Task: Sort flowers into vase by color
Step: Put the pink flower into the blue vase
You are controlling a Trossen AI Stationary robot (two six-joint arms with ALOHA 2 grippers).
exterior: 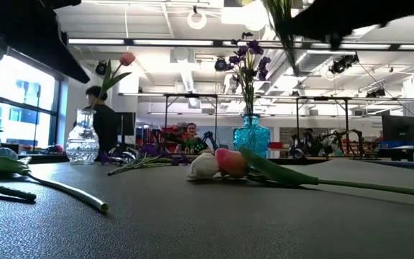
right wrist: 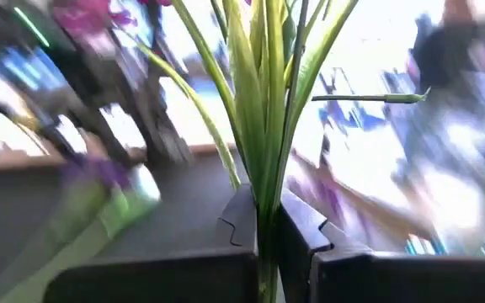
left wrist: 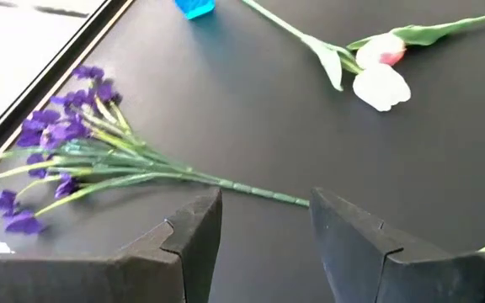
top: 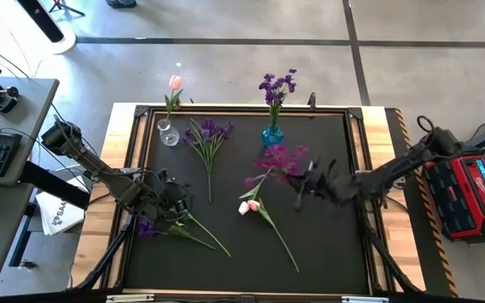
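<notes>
Left gripper [left wrist: 263,227]: hung low at about 8 o'clock on the black mat [top: 327,244], fingers parted and holding nothing; a purple sprig [top: 147,226] lay just beside it, stem running toward 4 o'clock.
Tulips: a white tulip [top: 245,207] and a pink tulip [top: 253,204] lay near mat centre, buds touching, long stem pointing toward 5 o'clock.
Right gripper [right wrist: 263,227]: at about 3 o'clock of centre, fingers closed on the green stems of a magenta bunch [top: 280,156]; the stems stood nearly upright between the fingers, blooms upward and leaning toward 10 o'clock.
Loose purple bunch [top: 209,132]: lay flat farther back, blooms toward 12 o'clock, stems toward 6 o'clock.
Clear vase [top: 167,133]: at about 11 o'clock, holding one upright pink tulip [top: 175,82].
Blue vase [top: 273,135]: at 12 o'clock, holding upright purple blooms [top: 276,86].
</notes>
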